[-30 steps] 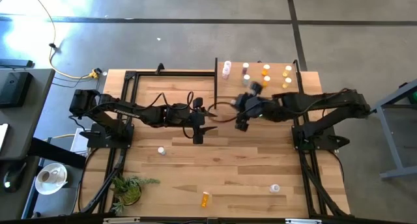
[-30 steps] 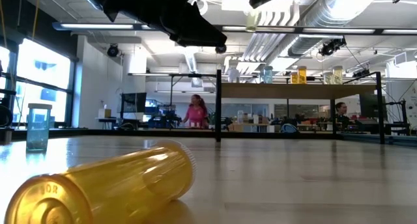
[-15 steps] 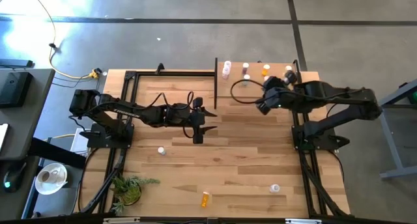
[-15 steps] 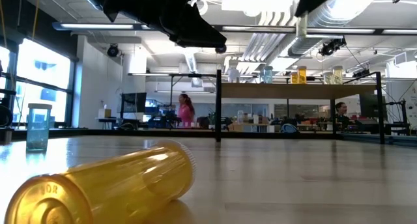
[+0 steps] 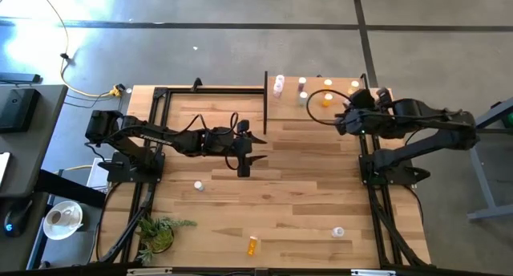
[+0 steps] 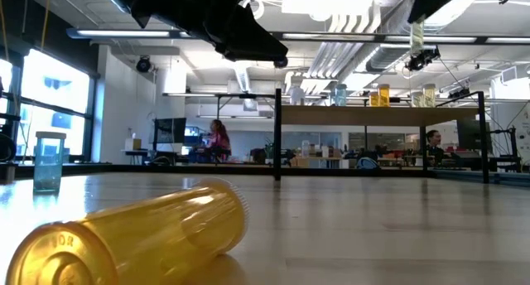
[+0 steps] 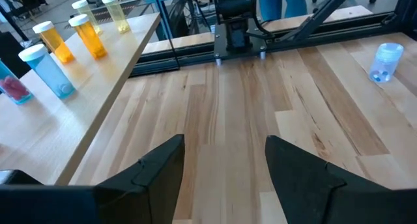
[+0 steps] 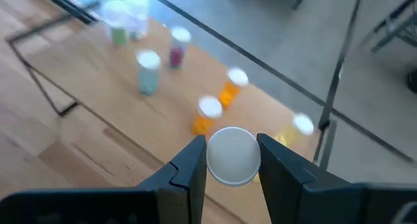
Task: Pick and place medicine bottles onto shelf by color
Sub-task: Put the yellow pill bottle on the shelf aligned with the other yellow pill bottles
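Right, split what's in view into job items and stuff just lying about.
Job:
shelf
shelved bottles
bottle in the right gripper
loose orange bottle
clear bottle
small bottle

Lying about:
plant
cup on saucer
yellow cable

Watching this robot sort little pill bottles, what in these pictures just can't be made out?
- Colour of the bottle in the right hand: right wrist view shows only its white cap; the fingers hide its body.
- Exact spot over the shelf: in the high view the right arm covers the bottle.
- Yellow bottle lying in the low view: the bottom edge cuts it off.
- Bottles on the shelf in the high view: too small to tell their labels.
- Left hand: open, idle mid-table.
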### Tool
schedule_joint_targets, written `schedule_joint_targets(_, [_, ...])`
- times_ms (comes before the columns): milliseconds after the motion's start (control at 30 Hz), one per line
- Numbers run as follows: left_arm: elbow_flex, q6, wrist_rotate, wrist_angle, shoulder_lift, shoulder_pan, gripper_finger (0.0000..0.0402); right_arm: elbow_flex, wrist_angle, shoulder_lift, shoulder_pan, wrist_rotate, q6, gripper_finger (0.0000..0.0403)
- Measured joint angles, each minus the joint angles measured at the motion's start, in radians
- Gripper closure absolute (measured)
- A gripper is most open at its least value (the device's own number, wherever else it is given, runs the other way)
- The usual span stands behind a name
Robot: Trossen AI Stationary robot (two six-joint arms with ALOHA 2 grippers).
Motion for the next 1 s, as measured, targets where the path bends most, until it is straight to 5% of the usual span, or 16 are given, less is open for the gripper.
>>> schedule_joint_targets(367, [0.0,0.0,0.0,0.0,0.0,0.0,0.0199,-0.254,-0.002,-0.224,-0.01,-0.021,0.245,0.03])
schedule_joint_targets(667, [0.0,0.0,0.001,0.0,0.0,0.0,0.0198,-0.371,0.0,-0.286,-0.048,-0.048,0.334,0.03])
schedule_joint_targets(1000, [0.0,-0.003,0.001,0.0,0.0,0.0,0.0199,-0.382,0.161,-0.284,-0.179,-0.075,0.207,0.03])
